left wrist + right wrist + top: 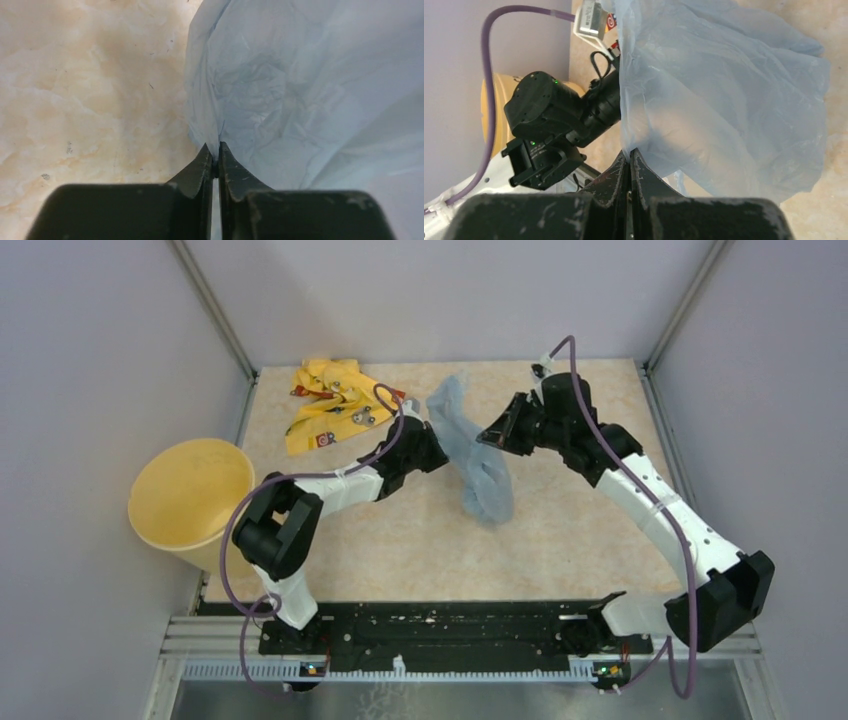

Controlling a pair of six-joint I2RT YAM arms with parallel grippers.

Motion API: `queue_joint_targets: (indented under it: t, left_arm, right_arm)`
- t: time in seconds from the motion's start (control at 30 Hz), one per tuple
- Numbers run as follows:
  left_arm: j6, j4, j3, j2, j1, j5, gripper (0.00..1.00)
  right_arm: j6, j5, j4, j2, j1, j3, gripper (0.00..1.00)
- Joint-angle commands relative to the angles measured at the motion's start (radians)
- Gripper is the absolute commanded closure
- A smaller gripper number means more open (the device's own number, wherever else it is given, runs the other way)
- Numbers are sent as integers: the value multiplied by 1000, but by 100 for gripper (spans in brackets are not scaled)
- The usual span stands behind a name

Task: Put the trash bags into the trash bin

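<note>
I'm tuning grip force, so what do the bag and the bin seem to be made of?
The trash bag: thin plastic film, translucent pale blue-grey with a faint sheen; it shows fine crinkles, and its inner folds show through. The trash bin: probably rigid moulded plastic, pale yellow, smooth, with an even wall and rim.

The trash bag (475,455) is thin, translucent plastic film, crinkled all over and faintly glossy where light catches it. The trash bin (190,490) looks like smooth, matt plastic. The table (560,540) has a smooth marble-patterned top with a low sheen. The yellow cloth (335,400) is soft printed fabric. The left gripper (218,147) and right gripper (630,152) are matt black, scuffed and dusty.
</note>
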Motion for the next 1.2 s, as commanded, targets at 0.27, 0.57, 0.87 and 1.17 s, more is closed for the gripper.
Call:
queue_joint_targets:
  t: [0.27, 0.57, 0.87, 1.17]
  left_arm:
    - [203, -69, -80, -112, 165, 64, 100]
    - [272, -263, -98, -197, 253, 18, 100]
    - [360, -309, -99, -326, 227, 228, 100]
    - [322, -397, -129, -438, 111, 219, 100]
  right_arm:
    - [-247, 262, -267, -113, -218, 7, 100]
    - [-313, 495, -342, -124, -278, 36, 100]
    - [-354, 419, -322, -77, -164, 58, 100]
    - [-326, 502, -362, -107, -34, 22, 38]
